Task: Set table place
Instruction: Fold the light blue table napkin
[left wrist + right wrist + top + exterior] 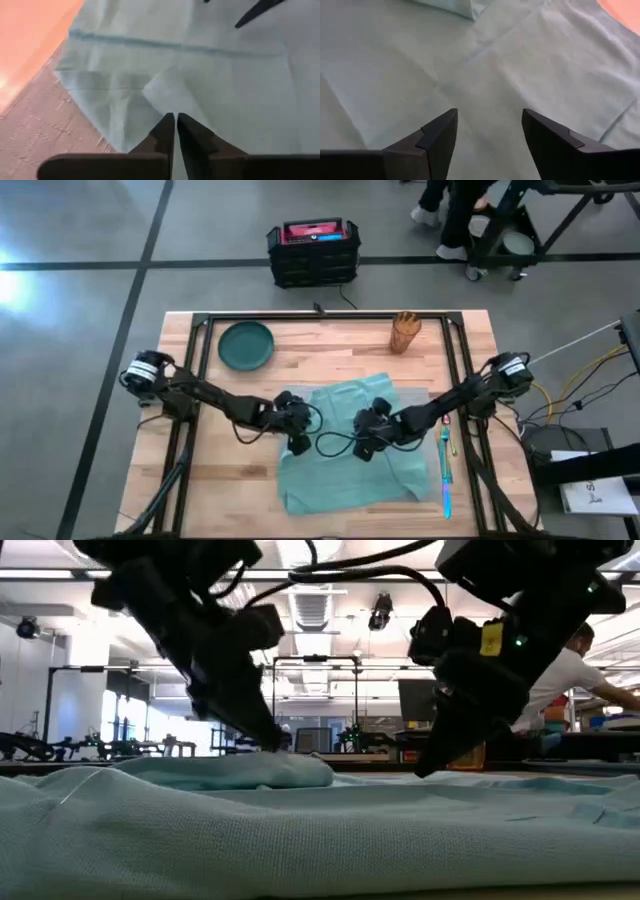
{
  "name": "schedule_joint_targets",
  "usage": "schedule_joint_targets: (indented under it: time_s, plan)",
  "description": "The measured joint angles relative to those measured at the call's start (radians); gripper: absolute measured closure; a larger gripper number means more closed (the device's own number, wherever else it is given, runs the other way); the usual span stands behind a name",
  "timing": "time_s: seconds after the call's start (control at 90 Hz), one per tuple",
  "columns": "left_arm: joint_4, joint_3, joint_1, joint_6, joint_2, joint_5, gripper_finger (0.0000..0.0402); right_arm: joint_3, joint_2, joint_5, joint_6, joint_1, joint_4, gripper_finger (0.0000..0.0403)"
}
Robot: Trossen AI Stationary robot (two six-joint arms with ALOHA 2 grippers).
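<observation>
A teal cloth napkin (350, 420) lies rumpled in the middle of the table (320, 355). Beside its edge the woven place mat (35, 145) shows from under it in the left wrist view. My left gripper (298, 442) is shut at the napkin's left part, where a fold (260, 770) bulges up. My right gripper (368, 445) stands open low over the napkin's middle (470, 65), fingers pointing down at a slant, nothing between them. My left gripper pinches a folded flap of the napkin (160, 107) between its two fingertips. It comes from above at a slant from the table's left. The rest of the napkin lies slack on the mat and table; how many layers it holds cannot be told. My right gripper's fingertips (428, 768) are down at the cloth; whether they touch it cannot be told.
A dark green plate (246, 345) sits at the far left and a wooden cup (405, 332) at the far right. Cutlery (445, 470) lies along the napkin's right side. A black crate (313, 252) and a person's legs (450, 210) are on the floor beyond.
</observation>
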Motion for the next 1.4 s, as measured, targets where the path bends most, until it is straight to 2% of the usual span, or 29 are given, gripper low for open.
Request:
schedule_joint_targets:
  time_s: [0.1, 0.222, 0.356, 0.467, 0.611, 0.767, 1.011, 1.4]
  plan:
    - [-0.016, 0.001, 0.000, -0.001, -0.043, 0.021, 0.0399, 0.000, 0.000, 0.000, 0.000, 0.000, 0.001, 0.0197]
    - [-0.010, 0.000, -0.004, -0.019, -0.059, 0.065, 0.0379, 0.000, 0.000, 0.000, 0.000, 0.000, 0.002, 0.0193]
    - [0.037, -0.003, -0.018, -0.030, -0.042, 0.112, 0.0334, 0.000, 0.000, -0.001, 0.000, 0.000, 0.002, 0.0185]
    - [0.094, -0.001, -0.049, 0.053, -0.001, 0.169, 0.0285, 0.000, 0.000, -0.001, 0.000, 0.000, 0.002, 0.0179]
    - [0.106, 0.016, -0.088, 0.133, 0.074, 0.129, 0.0237, 0.000, 0.000, -0.001, -0.001, 0.000, 0.001, 0.0173]
    - [0.104, 0.065, -0.093, 0.164, 0.167, 0.100, 0.0219, 0.000, -0.001, -0.001, -0.002, 0.000, 0.002, 0.0173]
    - [0.054, 0.136, -0.094, 0.207, 0.231, 0.034, 0.0234, 0.000, -0.001, -0.002, -0.007, 0.000, 0.000, 0.0188]
    - [-0.005, 0.141, -0.093, 0.204, 0.231, 0.010, 0.0337, 0.000, -0.001, -0.002, -0.009, 0.000, 0.001, 0.0194]
